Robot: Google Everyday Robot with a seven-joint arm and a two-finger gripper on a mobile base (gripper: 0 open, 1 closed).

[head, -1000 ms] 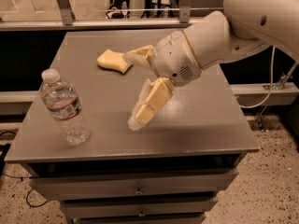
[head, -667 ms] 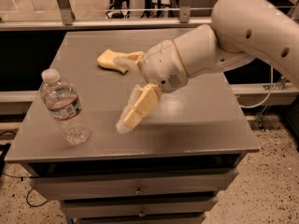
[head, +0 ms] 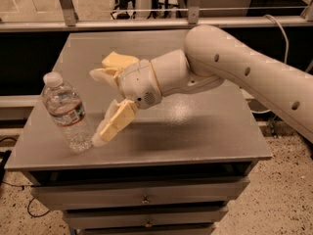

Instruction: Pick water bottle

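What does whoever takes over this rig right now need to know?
Gripper: open, low over the table, just right of the water bottle, with its lower fingertip beside the bottle's base.
Water bottle: upright, cap on, near the table's left front edge.
Done: gripper is lined up next to the bottle.
Left: move the fingers around the bottle, close and lift. It is not yet grasped.
Note: a yellow object lies behind the gripper.
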